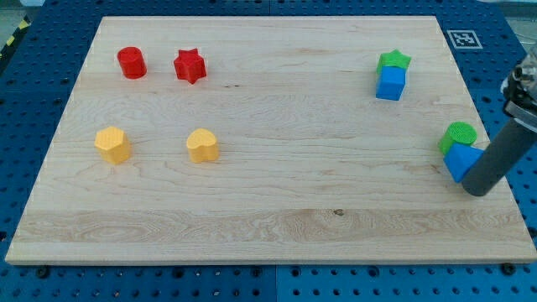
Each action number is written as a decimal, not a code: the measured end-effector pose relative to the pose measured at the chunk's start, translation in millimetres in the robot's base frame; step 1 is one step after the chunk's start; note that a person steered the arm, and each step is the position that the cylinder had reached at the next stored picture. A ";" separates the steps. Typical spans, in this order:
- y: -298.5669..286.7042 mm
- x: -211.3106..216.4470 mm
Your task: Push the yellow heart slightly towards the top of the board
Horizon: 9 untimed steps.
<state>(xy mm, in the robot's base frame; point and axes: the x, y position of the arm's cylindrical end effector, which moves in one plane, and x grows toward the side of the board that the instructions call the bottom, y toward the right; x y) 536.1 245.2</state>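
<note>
Nearest the camera lay the pale wooden board [277, 226], its grain running across the view, set on a blue perforated table [503, 50]. On its left half sat the yellow heart [202, 145], smooth matte plastic, with a yellow hexagonal block [112, 144] well apart to the view's left. Above them stood a red cylinder [131, 63] and, just beside it, a red star [190, 65]. Toward the view's top right, a green star [393, 59] touched a blue cube [390, 83]. At the right edge a green cylinder [459, 134] touched a blue block [461, 161], shape unclear. My tip [478, 191], a dark rod without any jaws, holding nothing, rested against that blue block, far from the heart.
</note>
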 end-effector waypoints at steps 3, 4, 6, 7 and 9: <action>-73.6 -4.2; -148.6 -40.2; -312.2 -111.5; -371.5 -93.7; -368.7 -27.8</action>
<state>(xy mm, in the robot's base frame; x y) 508.3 -123.4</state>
